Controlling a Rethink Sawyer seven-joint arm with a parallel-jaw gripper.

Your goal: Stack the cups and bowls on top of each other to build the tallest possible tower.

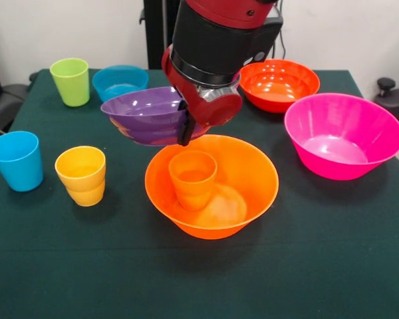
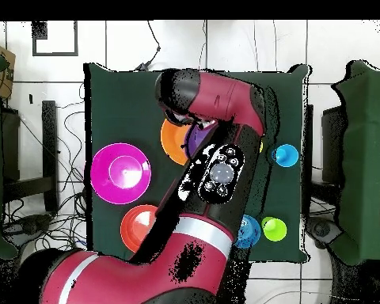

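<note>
My gripper [image 1: 185, 125] is shut on the right rim of a purple bowl [image 1: 146, 114] and holds it tilted in the air, above and left of the wide orange bowl [image 1: 249, 174]. The purple bowl shows a second purple layer beneath, perhaps a nested bowl. The small orange cup [image 1: 193, 178] stands upright inside the orange bowl. The yellow cup [image 1: 82, 175] and the blue cup [image 1: 16, 160] stand at the left, the lime green cup [image 1: 71, 81] at the back left. In the overhead view the arm hides most of the orange bowl [image 2: 172, 136] and the purple bowl [image 2: 196, 138].
The small blue bowl [image 1: 120, 81] sits at the back beside the green cup. The red-orange bowl [image 1: 279, 84] sits at the back right and the wide pink bowl [image 1: 342, 135] at the right. The dark green cloth [image 1: 199, 279] covers the table.
</note>
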